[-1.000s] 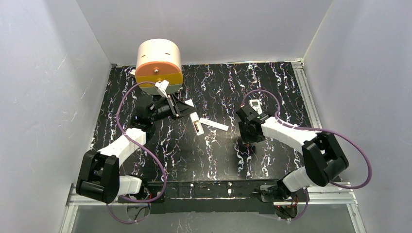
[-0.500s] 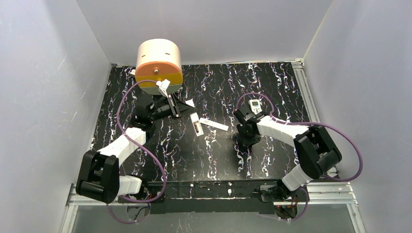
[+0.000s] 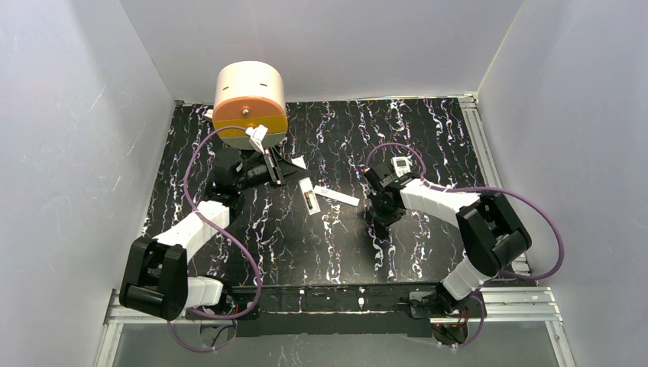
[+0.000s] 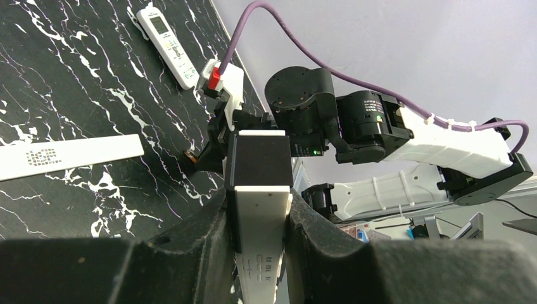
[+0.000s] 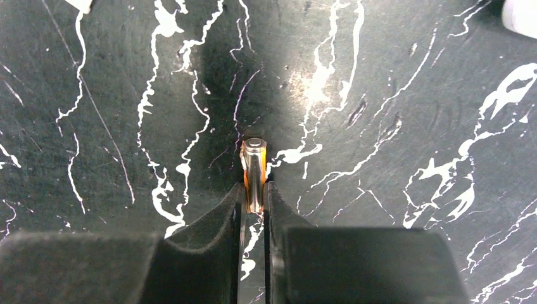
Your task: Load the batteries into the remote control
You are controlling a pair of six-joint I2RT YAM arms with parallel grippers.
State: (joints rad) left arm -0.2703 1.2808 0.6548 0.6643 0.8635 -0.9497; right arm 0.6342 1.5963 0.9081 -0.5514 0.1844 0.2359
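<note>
Your right gripper (image 5: 254, 193) is pinching a battery (image 5: 254, 166) end-on, with its long axis lying roughly flat on the table (image 5: 392, 82). A handset (image 3: 400, 163) is lying face up just beyond that gripper, well apart from your left gripper (image 4: 258, 214), which is clamping the white remote (image 4: 263, 235). You're working over flat marble with open room, and the bar (image 3: 337, 196) is sitting off to the left.

Cream-and-orange drum (image 3: 249, 103) just beyond my left gripper (image 4: 258, 209). Plain white bar (image 3: 336, 196) lies left of my right gripper (image 5: 254, 189), on black marbled tabletop (image 3: 344, 252).
</note>
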